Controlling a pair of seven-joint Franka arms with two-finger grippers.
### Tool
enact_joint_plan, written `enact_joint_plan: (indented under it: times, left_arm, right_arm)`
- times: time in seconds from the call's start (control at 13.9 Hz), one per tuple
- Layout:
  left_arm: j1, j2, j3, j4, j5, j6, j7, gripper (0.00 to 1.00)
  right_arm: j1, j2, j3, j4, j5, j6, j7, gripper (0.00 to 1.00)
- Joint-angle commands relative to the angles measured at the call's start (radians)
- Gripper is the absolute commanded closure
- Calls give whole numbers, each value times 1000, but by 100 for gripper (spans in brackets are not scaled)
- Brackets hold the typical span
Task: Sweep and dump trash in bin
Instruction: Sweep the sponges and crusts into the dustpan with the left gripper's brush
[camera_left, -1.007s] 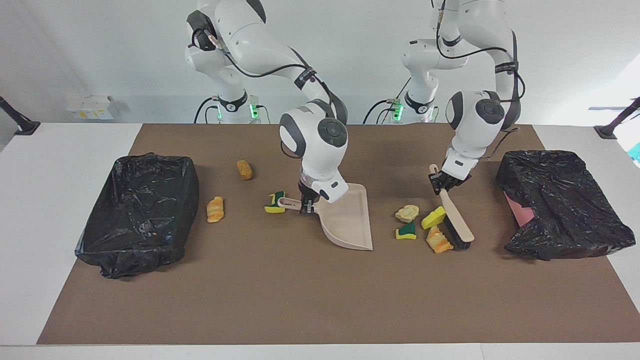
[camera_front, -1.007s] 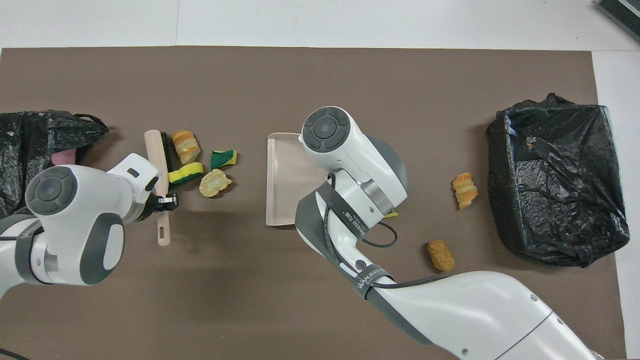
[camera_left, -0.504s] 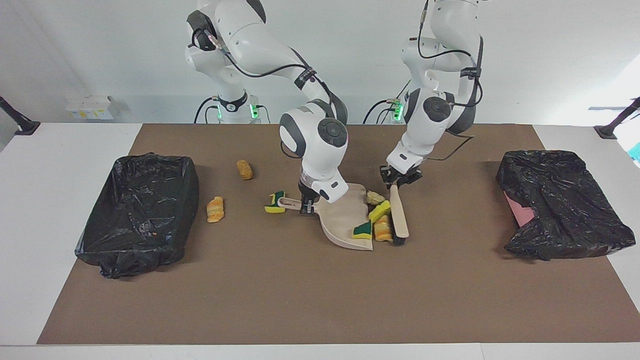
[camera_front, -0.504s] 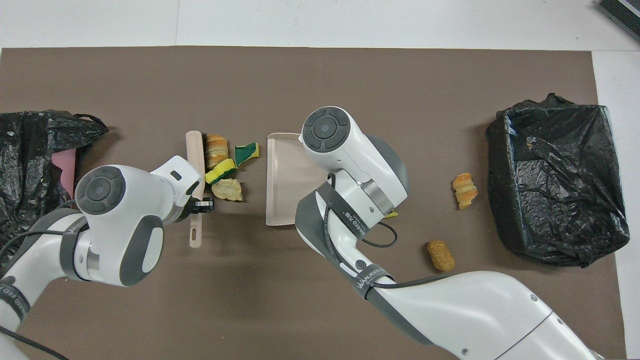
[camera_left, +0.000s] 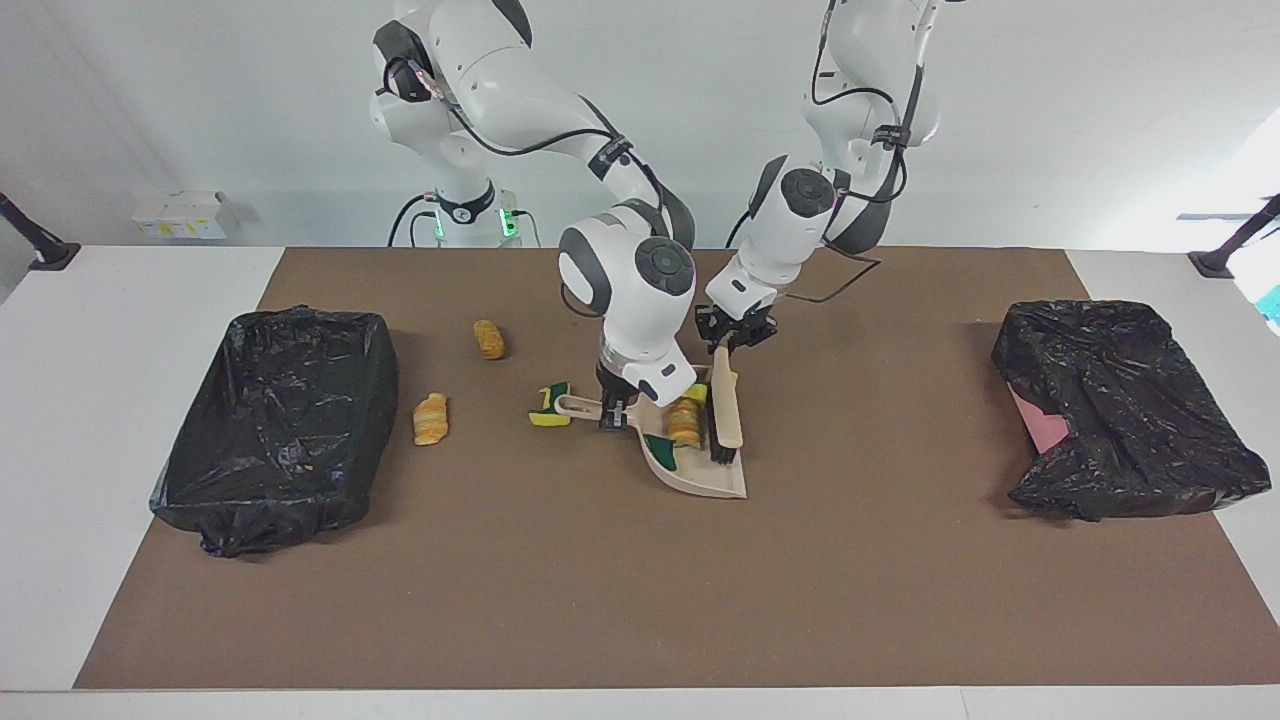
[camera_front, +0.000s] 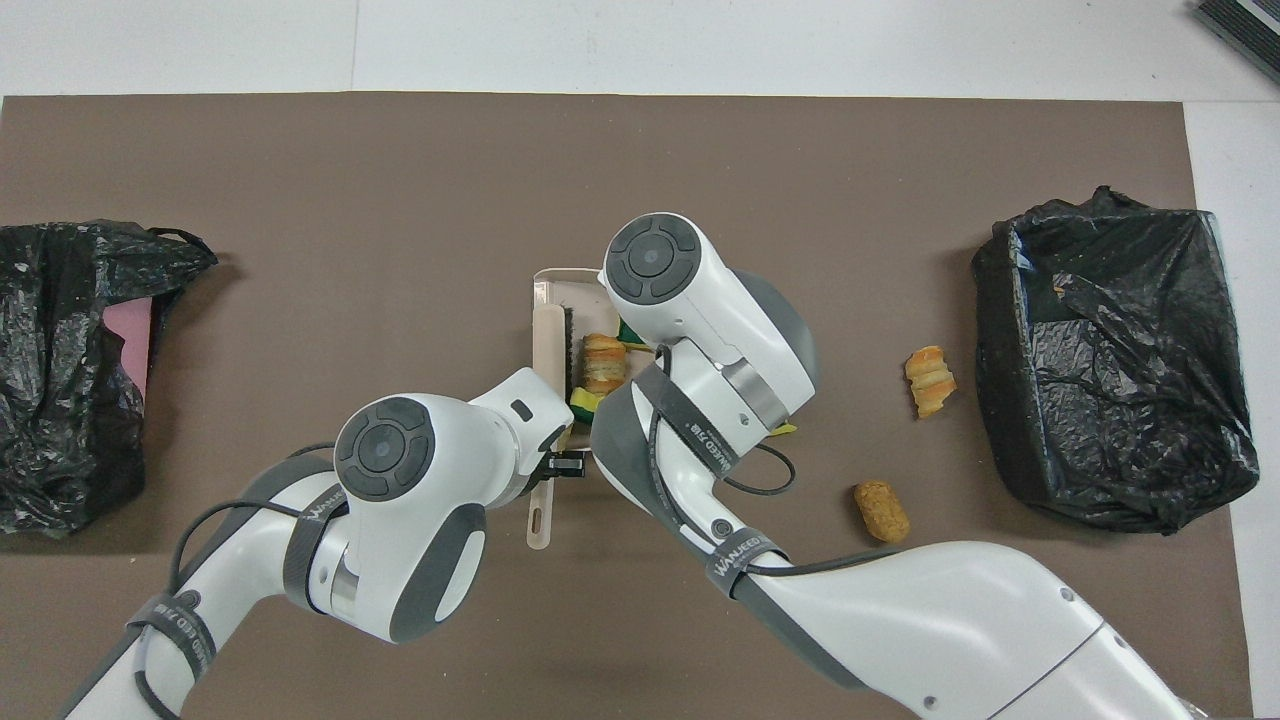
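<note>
Your left hand is clamped on the handle of the beige brush, whose bristles stand inside the beige dustpan at mid-bench. Your right hand is clamped on the dustpan's handle, keeping the pan flat on the brown mat.

Trash in the pan: a striped orange bread-like lump lies pressed against the brush bristles; a green-backed sponge piece lies beside it, deeper in the pan; a yellow sponge piece shows at the lump's end nearer the robots. A fourth scrap cannot be made out there.

Trash on the mat: a yellow-and-green sponge piece lies touching the end of the dustpan handle; a striped orange lump lies near the open black-lined bin at the right arm's end of the bench; a tan lump lies nearer the robots than that one.

A second black bag, with pink showing at its edge, sits at the left arm's end.
</note>
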Motion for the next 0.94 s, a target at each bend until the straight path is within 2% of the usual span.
enact_joint_plan:
  times: [0.0, 0.22, 0.36, 0.5, 0.65, 0.86]
  left_arm:
    - [47, -47, 9, -4, -7, -24, -64, 100]
    - [135, -112, 7, -2, -7, -30, -122, 100]
    - [161, -150, 9, -10, -4, -123, -156, 100]
    - [163, -187, 8, -54, -1, -163, -159, 100]
    - [163, -253, 3, -141, -1, -183, -170, 100]
    - [91, -258, -3, -203, -1, -179, -181, 100]
  right_arm:
    - [-20, 6, 11, 0, -21, 3, -22, 100]
    - [-23, 6, 11, -4, -21, 26, -34, 100]
    - [-25, 4, 11, -15, -21, 39, -35, 100]
    - [-25, 4, 11, -21, -21, 46, -36, 100]
    - [-25, 4, 11, -21, -21, 44, -42, 100]
    - [-28, 4, 11, -23, -21, 46, -54, 100]
